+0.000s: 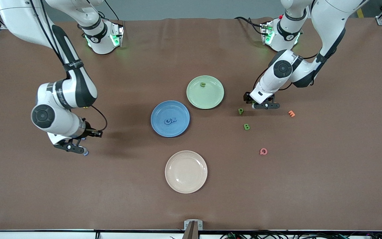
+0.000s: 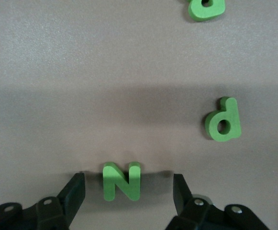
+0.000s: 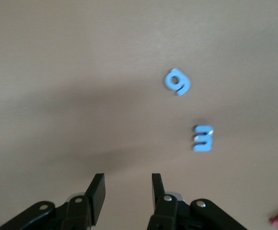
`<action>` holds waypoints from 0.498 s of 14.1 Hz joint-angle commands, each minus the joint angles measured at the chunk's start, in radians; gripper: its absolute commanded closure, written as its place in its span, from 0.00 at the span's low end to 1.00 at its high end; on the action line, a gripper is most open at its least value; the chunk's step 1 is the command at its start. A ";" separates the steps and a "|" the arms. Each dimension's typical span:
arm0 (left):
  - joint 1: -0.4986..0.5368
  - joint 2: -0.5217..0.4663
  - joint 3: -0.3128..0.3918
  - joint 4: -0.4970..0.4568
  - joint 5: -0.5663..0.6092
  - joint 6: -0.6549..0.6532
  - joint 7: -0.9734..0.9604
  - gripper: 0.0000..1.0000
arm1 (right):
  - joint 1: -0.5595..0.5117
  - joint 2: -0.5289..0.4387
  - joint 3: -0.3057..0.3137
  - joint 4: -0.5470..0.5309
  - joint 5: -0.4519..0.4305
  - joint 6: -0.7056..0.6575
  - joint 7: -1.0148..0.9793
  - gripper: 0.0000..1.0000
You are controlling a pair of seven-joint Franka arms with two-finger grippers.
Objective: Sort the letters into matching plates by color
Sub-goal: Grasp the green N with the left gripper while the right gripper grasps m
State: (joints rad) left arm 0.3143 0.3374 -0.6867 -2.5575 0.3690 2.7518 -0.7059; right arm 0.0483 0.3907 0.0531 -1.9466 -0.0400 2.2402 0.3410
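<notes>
Meanwhile, the right gripper (image 3: 124, 191) hangs well above the table at the right arm's end, its fingers narrowed but holding nothing, with two blue letters (image 3: 178, 81) lying apart from it. Between the arms, the blue plate (image 1: 170, 119) and green plate (image 1: 205, 92) already hold matching letters. The left gripper (image 2: 129, 191) stands spread around the green N (image 2: 122, 180), seemingly placed to pinch it.

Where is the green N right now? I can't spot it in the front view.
The green N lies on the table between the open fingers of the left gripper, toward the left arm's end, beside the green P and the pale green plate.
</notes>
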 commanded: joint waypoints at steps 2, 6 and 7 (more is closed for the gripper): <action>0.003 0.006 -0.002 -0.007 0.022 0.019 -0.021 0.33 | -0.097 -0.035 0.021 -0.146 -0.012 0.174 -0.121 0.52; 0.003 0.008 -0.002 -0.006 0.022 0.019 -0.021 0.52 | -0.163 -0.009 0.021 -0.179 -0.014 0.292 -0.209 0.52; 0.003 0.008 -0.002 -0.003 0.022 0.019 -0.021 0.57 | -0.165 -0.004 0.021 -0.199 -0.014 0.326 -0.209 0.52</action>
State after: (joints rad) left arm 0.3168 0.3392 -0.6871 -2.5563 0.3695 2.7532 -0.7071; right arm -0.0913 0.3907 0.0531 -2.1064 -0.0404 2.5128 0.1453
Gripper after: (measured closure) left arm 0.507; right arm 0.515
